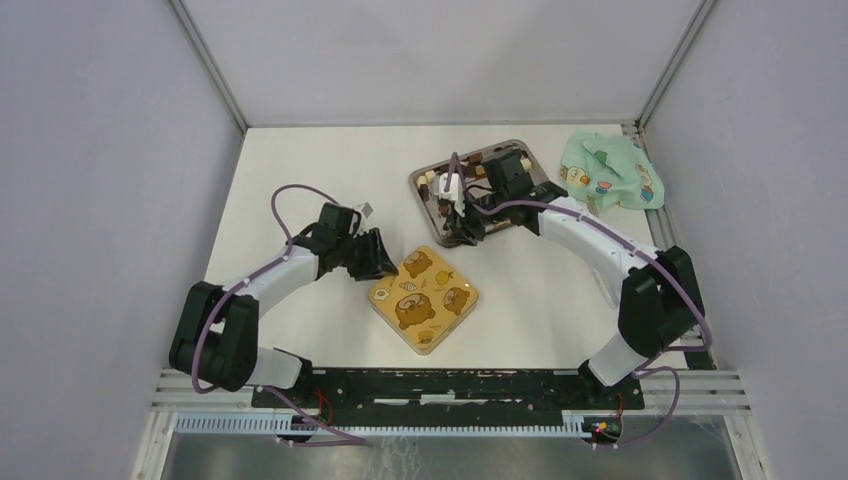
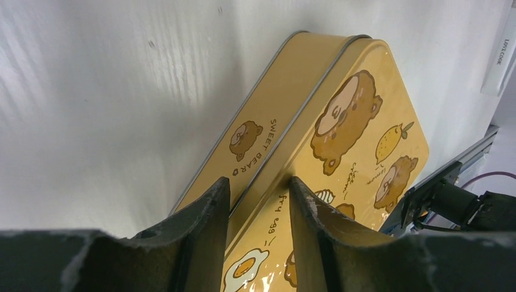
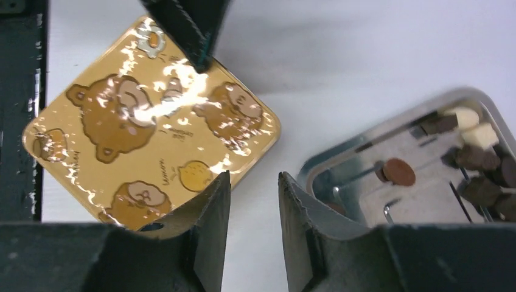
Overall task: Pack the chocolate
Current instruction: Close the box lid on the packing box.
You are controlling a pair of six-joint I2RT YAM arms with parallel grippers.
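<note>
Chocolate pieces (image 3: 477,157), brown and cream bites, sit in the silver metal tray (image 3: 316,163) far right of centre. Left end effector (image 2: 258,182) straddles the far-left rim of the yellow square bear-printed tin (image 2: 347,115); right end effector (image 3: 254,179) hangs half-open, empty. A rim pinch may slip or drag the tin. Pieces show no clear long axis.

1. The square tin (image 1: 423,300) is glossy gold-yellow. It is printed with brown cartoon bears, yellow lemons and white-and-yellow fried eggs. Its side shows a small brown bear and the brown lettering "SWEET BEAR".
2. The tray (image 3: 322,163) is shiny silver.
3. The chocolate pieces (image 3: 398,171) are dark brown, mid-brown and cream-white.
4. The cloth (image 1: 610,172) is mint green with small cartoon prints in yellow and white.
5. The table (image 1: 300,170) is plain white, and the walls (image 1: 100,150) are pale grey.
6. The left arm (image 1: 270,280) and right arm (image 1: 590,232) are black and white, with purple cables (image 1: 292,192).
</note>
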